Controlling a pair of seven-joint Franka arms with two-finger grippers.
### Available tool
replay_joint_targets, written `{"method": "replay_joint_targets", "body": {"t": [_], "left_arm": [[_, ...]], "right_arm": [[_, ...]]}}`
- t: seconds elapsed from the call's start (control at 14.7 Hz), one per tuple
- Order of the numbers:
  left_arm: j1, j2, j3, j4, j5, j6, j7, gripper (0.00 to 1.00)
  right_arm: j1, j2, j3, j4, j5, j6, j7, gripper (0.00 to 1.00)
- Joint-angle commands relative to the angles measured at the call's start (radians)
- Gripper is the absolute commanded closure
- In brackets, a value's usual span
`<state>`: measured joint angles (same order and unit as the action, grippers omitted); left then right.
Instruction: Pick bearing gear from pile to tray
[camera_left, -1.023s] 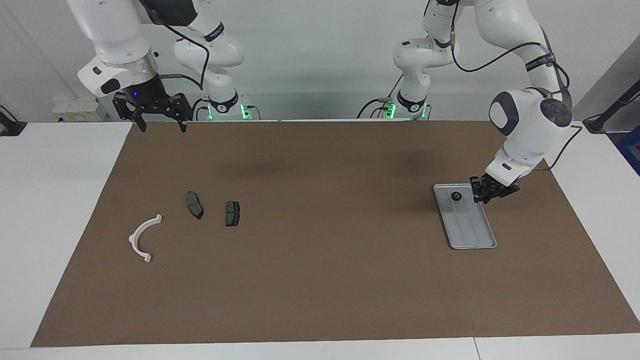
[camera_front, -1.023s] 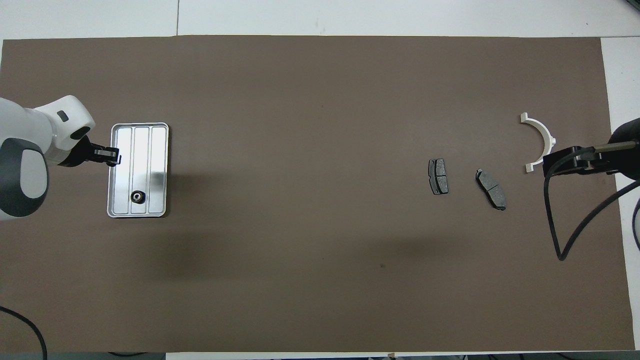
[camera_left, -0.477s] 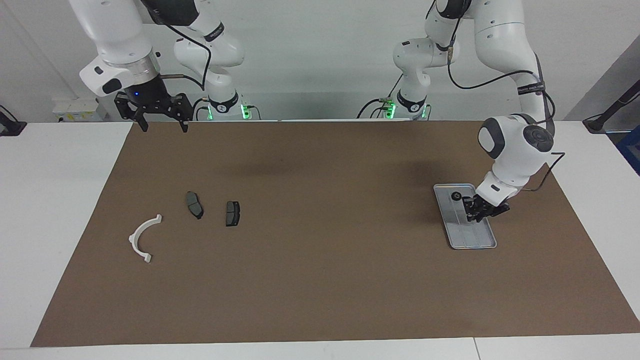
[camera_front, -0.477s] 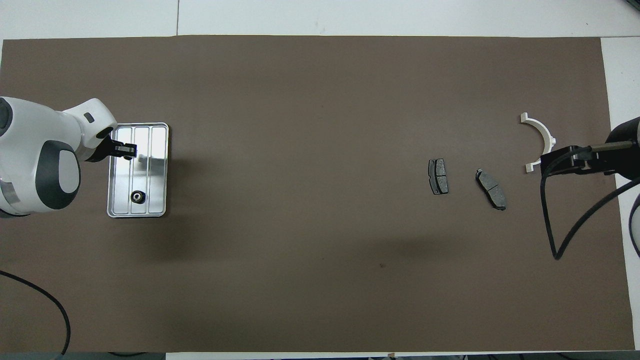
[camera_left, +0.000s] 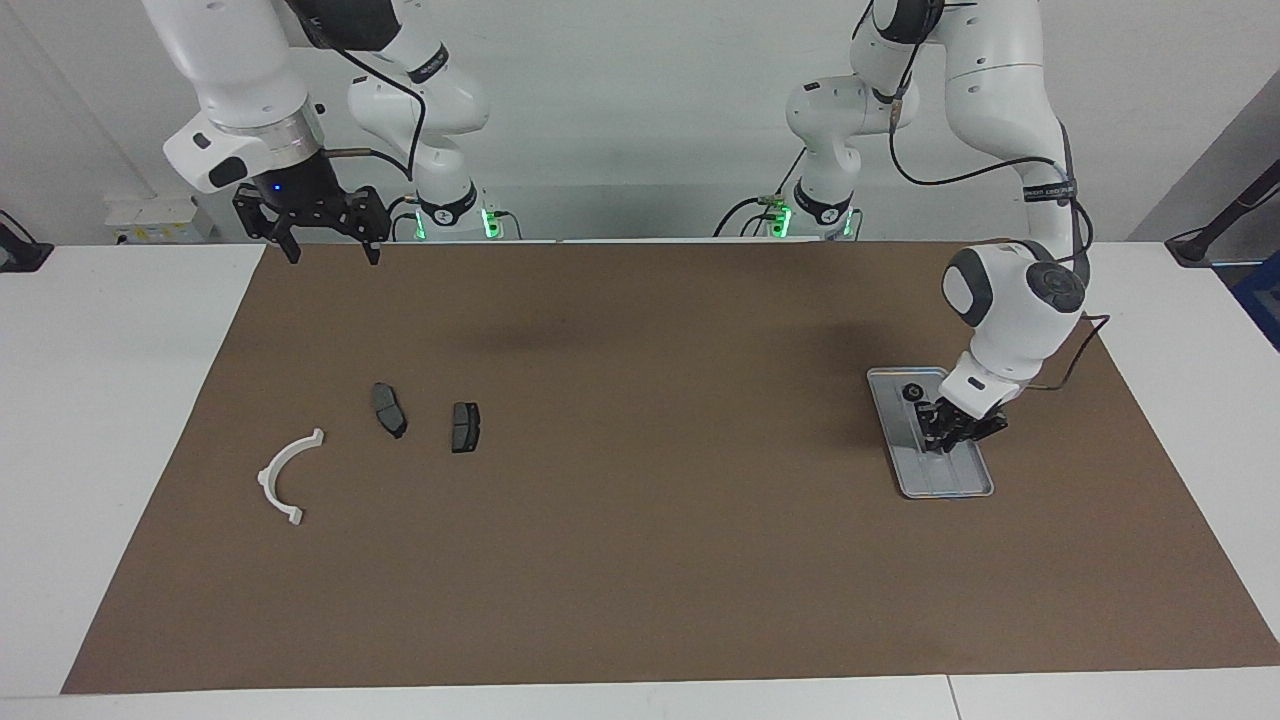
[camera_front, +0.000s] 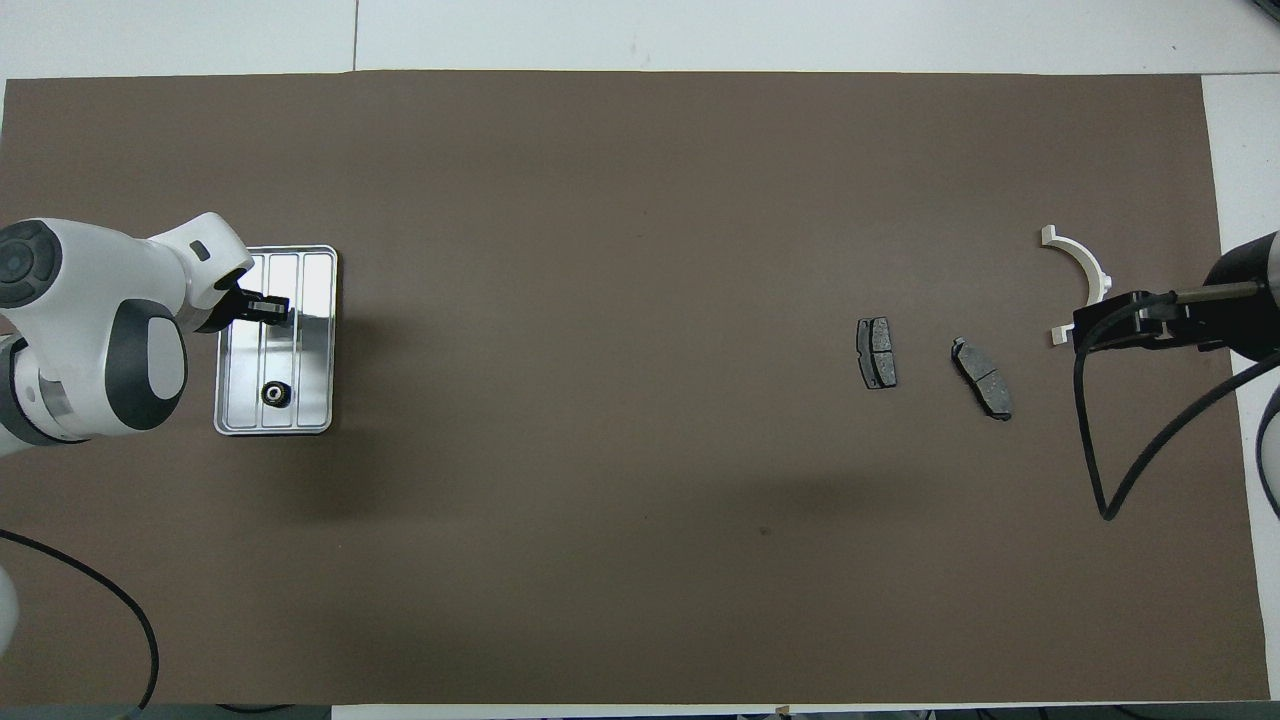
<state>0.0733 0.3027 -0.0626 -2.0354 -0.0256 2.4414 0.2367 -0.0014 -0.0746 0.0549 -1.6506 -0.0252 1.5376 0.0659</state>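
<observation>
Facing view shows the left gripper, fingertips closed on a small part, low over the tray; the bearing gear lies in the tray, just robotward. Right gripper waits open, far off.

Both Franka arms are glossy white, built of rounded, tube-like segments with dark grey or black caps and bands at the joints. Black cables loop loosely along the outside of each arm, strapped on with black bands that carry small white lettering. Each base wears a black collar and shows a green light. The right arm's wrist ends in a silver metal ring above a black housing with a small blue light. The right gripper and the left gripper are black, angular linkages.
</observation>
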Motion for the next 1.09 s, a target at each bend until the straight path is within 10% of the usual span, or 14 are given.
{"method": "replay_joint_targets", "body": {"t": [0.0, 0.34, 0.48, 1.02], "left_arm": [[-0.007, -0.01, 0.003, -0.04, -0.013, 0.05, 0.016, 1.0], [-0.014, -0.011, 0.001, -0.042, -0.013, 0.045, 0.013, 0.97], [-0.015, -0.017, 0.003, -0.034, -0.013, 0.039, 0.01, 0.02], [0.019, -0.29, 0.037, 0.26, -0.013, -0.413, -0.141, 0.0]], "right_arm": [[-0.006, -0.008, 0.0, -0.012, 0.031, 0.01, 0.015, 0.0], [-0.003, -0.01, -0.001, -0.012, 0.03, 0.012, 0.015, 0.0], [-0.003, -0.01, 0.0, -0.012, 0.03, 0.012, 0.015, 0.0], [-0.002, -0.01, 0.002, -0.012, 0.031, 0.015, 0.017, 0.0]]}}
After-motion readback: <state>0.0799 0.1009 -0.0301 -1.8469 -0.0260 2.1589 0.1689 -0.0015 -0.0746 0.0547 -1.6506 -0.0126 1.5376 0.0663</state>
